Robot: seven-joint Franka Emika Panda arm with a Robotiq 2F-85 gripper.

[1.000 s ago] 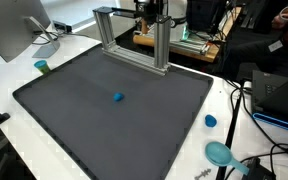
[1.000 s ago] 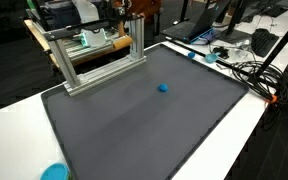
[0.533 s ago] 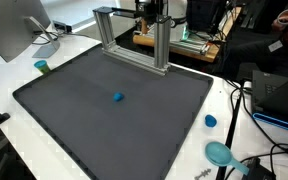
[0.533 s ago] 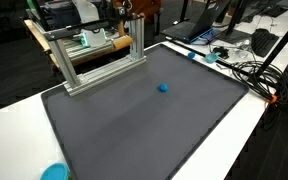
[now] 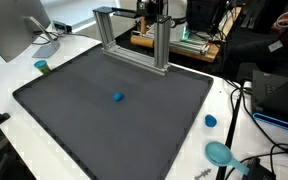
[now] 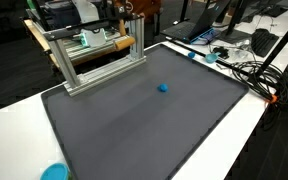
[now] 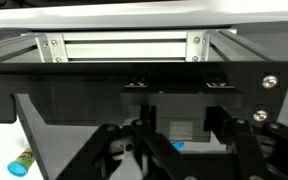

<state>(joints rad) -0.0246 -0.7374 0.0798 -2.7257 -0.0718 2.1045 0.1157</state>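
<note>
Bench station, white table carrying a dark grey rubber mat (image 5: 104, 120).

- Arm pose: most of the arm was out of frame. In both exterior views only a dark bulk showed at the top edge of the picture. It hung above the silver aluminium extrusion frame (image 5: 162, 45) that stood along the far edge of the mat.
- Wrist view: the black Robotiq gripper (image 7: 174, 150) came in from the bottom. It looked through the frame's top bar and posts down onto the mat. The wrist sat above the top bar, on the side of the frame away from the open mat.
- Jaws: the dark finger linkages showed, left and right of centre against the dark mat. The jaws were part open. Nothing was seen pinched.
- Frame: upright and square to the mat's far edge, the nearest thing to the gripper. Contact could not be judged.
- Small blue ball (image 5: 118, 97): near the middle of the mat, well apart from the frame.
- A blue patch showed between the linkages in the wrist view; I could not tell whether it was the ball.
- Off the mat on the white table: a blue cap (image 5: 210, 121) beside one edge, a teal scoop (image 5: 219, 153) near a corner, and a blue-topped green cylinder (image 5: 42, 67) by the opposite edge.
</note>
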